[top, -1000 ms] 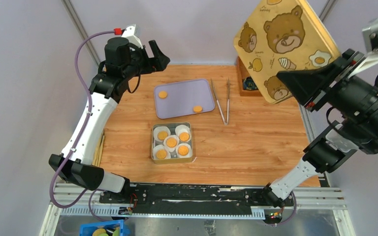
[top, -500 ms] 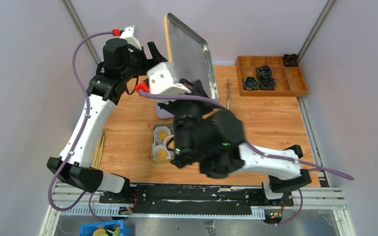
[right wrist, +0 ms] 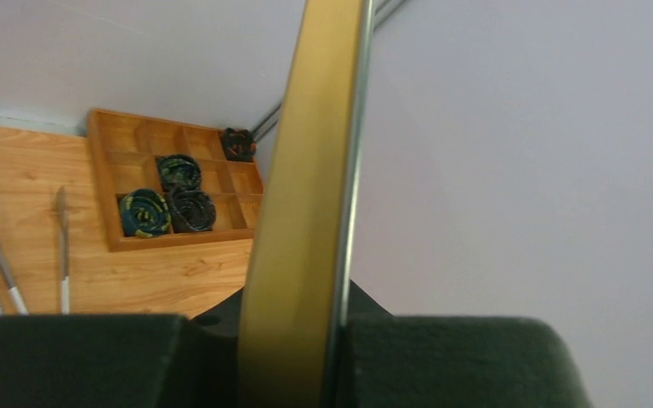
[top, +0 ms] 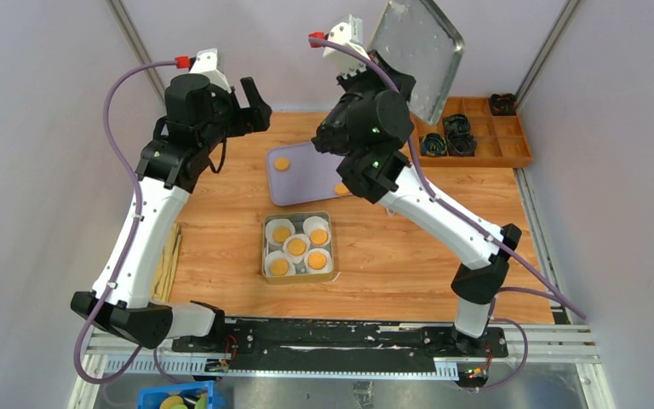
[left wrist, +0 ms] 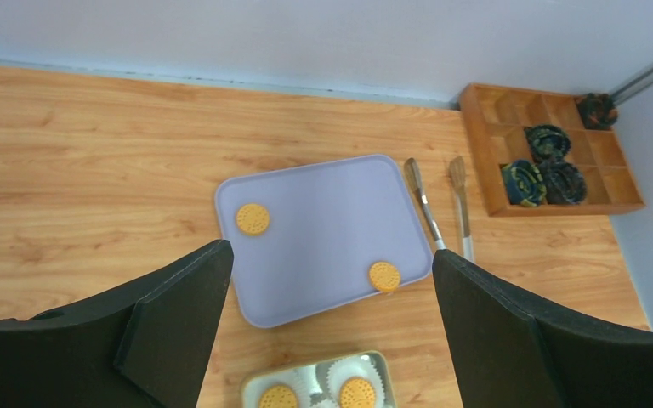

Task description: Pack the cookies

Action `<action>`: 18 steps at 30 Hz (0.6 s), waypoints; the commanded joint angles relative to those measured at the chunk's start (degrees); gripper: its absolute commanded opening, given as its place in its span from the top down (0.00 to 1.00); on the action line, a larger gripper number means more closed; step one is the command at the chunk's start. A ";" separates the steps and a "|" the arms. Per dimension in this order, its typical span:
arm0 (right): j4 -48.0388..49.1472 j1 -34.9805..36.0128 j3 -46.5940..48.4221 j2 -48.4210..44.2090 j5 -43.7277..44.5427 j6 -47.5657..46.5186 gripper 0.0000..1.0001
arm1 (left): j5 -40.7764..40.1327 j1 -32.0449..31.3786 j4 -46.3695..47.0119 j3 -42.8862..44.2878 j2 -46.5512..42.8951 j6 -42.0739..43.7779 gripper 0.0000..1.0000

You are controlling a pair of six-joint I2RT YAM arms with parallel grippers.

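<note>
Right gripper (right wrist: 299, 344) is pinching the lid (top: 415, 53) by its yellow rim, its silver inside showing only overhead; left gripper (left wrist: 332, 259) is hovering agape near the far edge.

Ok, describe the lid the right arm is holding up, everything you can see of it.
The lid is a rounded-rectangular metal piece with a raised rim: dull silver inside, facing the top camera, and yellow outside, as the right wrist view shows. It hangs tilted high above the table, clamped edge-on in the right gripper. Nothing else touches it.
</note>
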 commanded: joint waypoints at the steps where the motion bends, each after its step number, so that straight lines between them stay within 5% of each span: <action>1: 2.91 -6.65 -2.32 3.24 5.46 -3.09 0.98 | -5.01 -0.43 -2.13 -0.90 -2.32 1.57 0.06; 18: 46.85 -8.55 -21.50 8.58 8.77 -33.50 1.00 | -3.62 -0.43 -2.72 -5.73 -2.85 2.69 0.06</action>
